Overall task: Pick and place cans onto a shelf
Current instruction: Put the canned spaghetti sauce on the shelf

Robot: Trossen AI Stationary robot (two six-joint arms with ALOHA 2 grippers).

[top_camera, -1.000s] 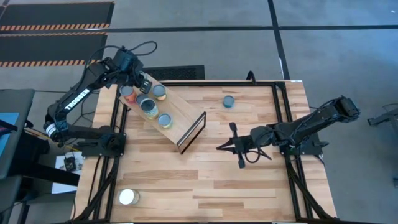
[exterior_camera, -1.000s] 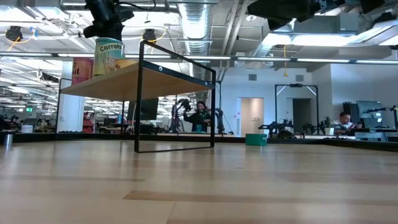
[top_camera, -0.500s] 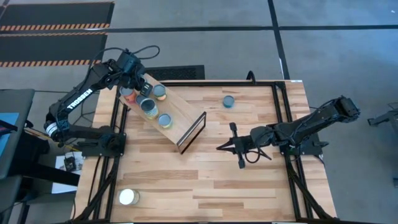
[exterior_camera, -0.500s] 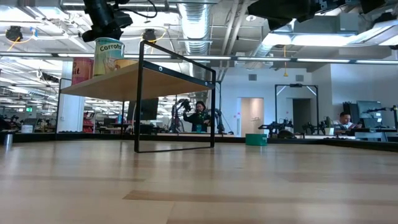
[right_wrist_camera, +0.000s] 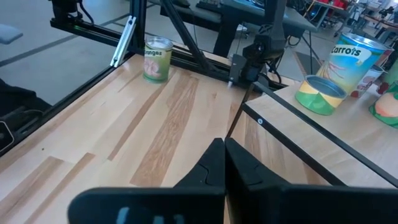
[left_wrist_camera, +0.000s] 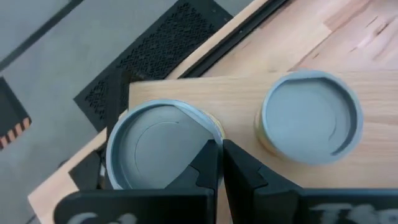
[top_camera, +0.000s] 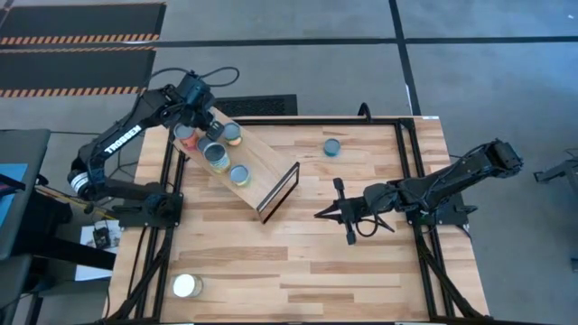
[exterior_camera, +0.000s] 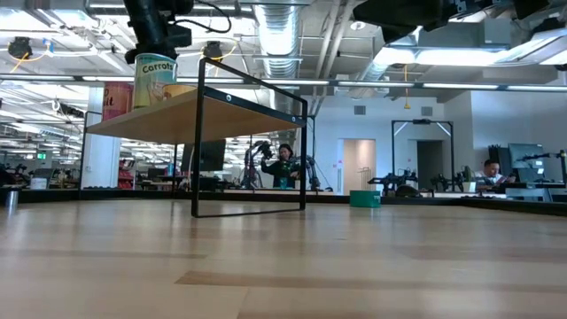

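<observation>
The shelf (top_camera: 257, 167) stands slantwise at the table's far left and carries several cans. A Carrots can (exterior_camera: 155, 80) is the nearest of them in the low view. My left gripper (top_camera: 209, 126) is shut right above the cans at the shelf's far end. In the left wrist view (left_wrist_camera: 219, 155) it stands between two grey lids (left_wrist_camera: 158, 152) (left_wrist_camera: 311, 115). A blue can (top_camera: 332, 146) stands on the table at the far middle. A white-lidded can (top_camera: 186, 286) stands at the near left. My right gripper (top_camera: 318, 215) is shut and empty, well above the table's middle. My left gripper's shut fingers (left_wrist_camera: 208, 163) point down at the edge of a can's grey lid (left_wrist_camera: 186, 134) on the shelf. I cannot tell whether they touch it.
The shelf's dark-framed end panel (top_camera: 278, 191) faces the table's middle. Black frame rails (top_camera: 411, 162) run along the table's edges. Bare planks lie between the shelf and my right arm. People and equipment show in the room behind (exterior_camera: 283, 164).
My left gripper has come down a little over the shelf's cans and turned slightly. The cans have stayed in place.
</observation>
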